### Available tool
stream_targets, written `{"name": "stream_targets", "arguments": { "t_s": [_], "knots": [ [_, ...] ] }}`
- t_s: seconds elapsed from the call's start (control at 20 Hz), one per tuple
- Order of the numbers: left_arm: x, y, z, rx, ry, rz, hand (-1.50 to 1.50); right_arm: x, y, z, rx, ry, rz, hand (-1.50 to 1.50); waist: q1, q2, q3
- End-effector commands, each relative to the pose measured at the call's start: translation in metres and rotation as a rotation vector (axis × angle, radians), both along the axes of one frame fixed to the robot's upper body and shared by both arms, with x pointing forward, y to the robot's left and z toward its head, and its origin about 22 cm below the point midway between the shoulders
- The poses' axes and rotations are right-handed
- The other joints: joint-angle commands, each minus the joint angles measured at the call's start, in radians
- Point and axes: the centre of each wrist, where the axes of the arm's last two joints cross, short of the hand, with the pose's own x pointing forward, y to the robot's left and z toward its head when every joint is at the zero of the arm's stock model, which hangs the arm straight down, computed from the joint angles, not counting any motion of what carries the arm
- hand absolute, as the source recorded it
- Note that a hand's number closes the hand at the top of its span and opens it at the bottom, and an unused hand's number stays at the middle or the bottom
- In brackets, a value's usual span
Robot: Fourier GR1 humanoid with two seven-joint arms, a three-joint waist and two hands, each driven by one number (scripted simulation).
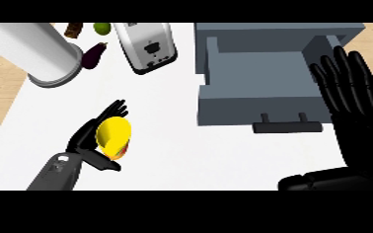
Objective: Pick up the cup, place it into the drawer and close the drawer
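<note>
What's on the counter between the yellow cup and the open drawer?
Nothing. In the head view, only bare white counter lies between the yellow cup beside the left hand and the open drawer.

Cup (114, 136) left of drawer (258, 69) — well apart

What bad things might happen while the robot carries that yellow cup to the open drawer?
The left hand is open beside the yellow cup far from the open grey drawer, so the cup might slip on the way. It may bump the drawer's front wall. The open right hand beside the drawer could get in the way.
</note>
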Motion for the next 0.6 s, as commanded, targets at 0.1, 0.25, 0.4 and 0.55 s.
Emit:
{"name": "stream_targets", "arguments": {
  "t_s": [0.1, 0.25, 0.4, 0.55],
  "knots": [
    [-0.001, -0.013, -0.005, -0.283, -0.009, -0.148, 1.5, 0.005, 0.0, 0.003, -0.002, -0.008, -0.019, -1.5, 0.001, 0.002, -0.001],
    [-0.004, -0.02, -0.007, -0.309, -0.023, -0.162, 1.5, 0.002, -0.012, 0.003, -0.014, 0.006, -0.021, -1.5, 0.005, -0.002, 0.0],
    [0.008, -0.018, 0.005, -0.305, -0.098, -0.152, 1.5, 0.006, 0.002, 0.006, -0.007, -0.016, -0.002, -1.5, 0.01, -0.001, -0.001],
    [0.001, -0.022, 0.0, -0.305, -0.15, -0.117, 1.5, 0.015, -0.003, 0.0, -0.012, 0.004, -0.02, -1.5, 0.014, 0.001, -0.001]
  ]
}}
